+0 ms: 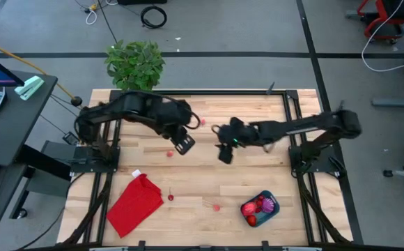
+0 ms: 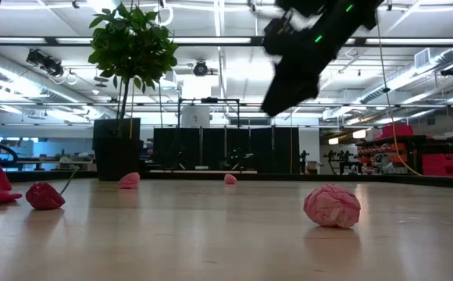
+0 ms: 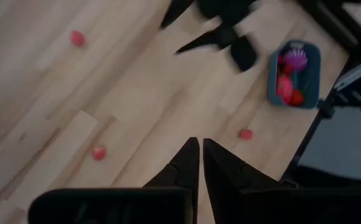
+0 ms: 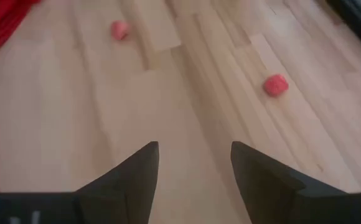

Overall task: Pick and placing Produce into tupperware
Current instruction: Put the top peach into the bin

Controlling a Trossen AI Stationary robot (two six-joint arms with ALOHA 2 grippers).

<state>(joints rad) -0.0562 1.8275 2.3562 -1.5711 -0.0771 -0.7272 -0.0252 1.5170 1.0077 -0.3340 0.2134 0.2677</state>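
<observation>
Hovering open right gripper [image 1: 224,155], pink produce [image 1: 216,206] well apart, tableward.

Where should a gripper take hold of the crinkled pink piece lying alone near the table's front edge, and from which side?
Grip the pink piece across its rounded middle, coming straight down from above. It is a small lump sitting low on the table with bare wood all round and no handle. The open right gripper looks nearest.

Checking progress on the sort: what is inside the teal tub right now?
The teal tub holds several red pieces and one purple piece. Anything beneath them is covered, so an exact count cannot be made.
</observation>
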